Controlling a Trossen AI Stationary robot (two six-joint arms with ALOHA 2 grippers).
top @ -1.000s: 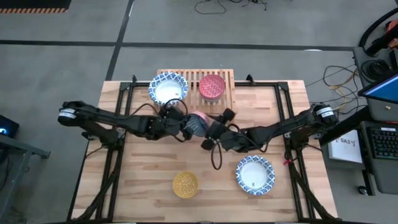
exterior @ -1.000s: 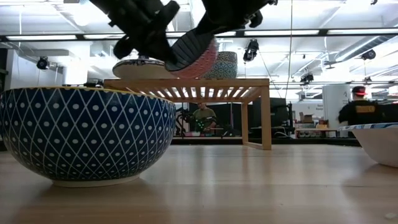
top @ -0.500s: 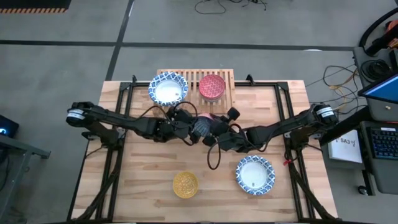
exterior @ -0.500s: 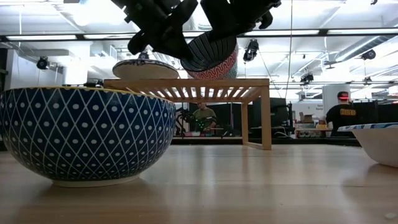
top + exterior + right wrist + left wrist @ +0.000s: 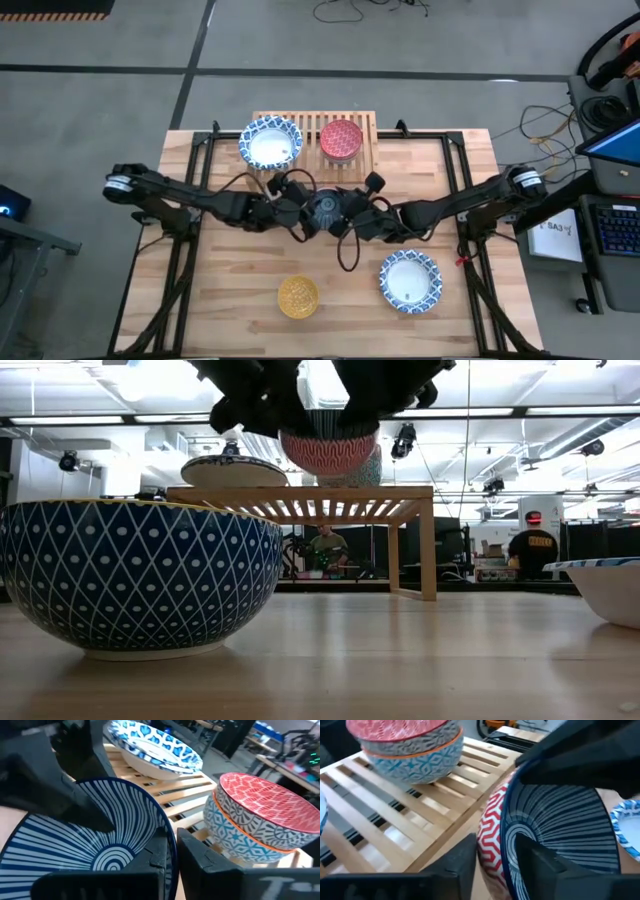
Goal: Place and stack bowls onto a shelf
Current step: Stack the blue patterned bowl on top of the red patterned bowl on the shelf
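Note:
A small bowl [image 5: 325, 208], blue-striped inside and red zigzag outside, hangs between my two grippers just in front of the light-wood shelf [image 5: 360, 160]. In the low view the bowl [image 5: 328, 450] sits level, slightly above the shelf top [image 5: 300, 491]. My left gripper [image 5: 306, 210] is opening on the bowl's left rim and my right gripper [image 5: 347, 213] is shut on its right rim. On the shelf rest a wide white bowl with a blue rim [image 5: 270, 143] and a stack of two small bowls, red over grey-blue [image 5: 341, 140]. My left gripper is letting go of the bowl's rim [image 5: 506, 827], with one finger [image 5: 535, 860] inside and one finger [image 5: 465, 857] outside on the red wall. It comes from the table's left. The bowl is level, mouth up, clear of the table. My right gripper holds the opposite rim [image 5: 172, 837] with one finger [image 5: 159, 852] inside and one finger [image 5: 200, 852] outside. It comes from the table's right. The bowl is lifted clear.
A small yellow-lined bowl with a blue diamond outside [image 5: 298, 296] stands near the front edge and fills the low view's left [image 5: 140, 580]. A wide white blue-rimmed bowl [image 5: 410, 280] stands at the front right. People stand in the room beyond the table.
The held bowl has turned from steeply tilted to level, mouth up, staying lifted in front of the shelf. My left gripper has gone a little toward the table's right with it.

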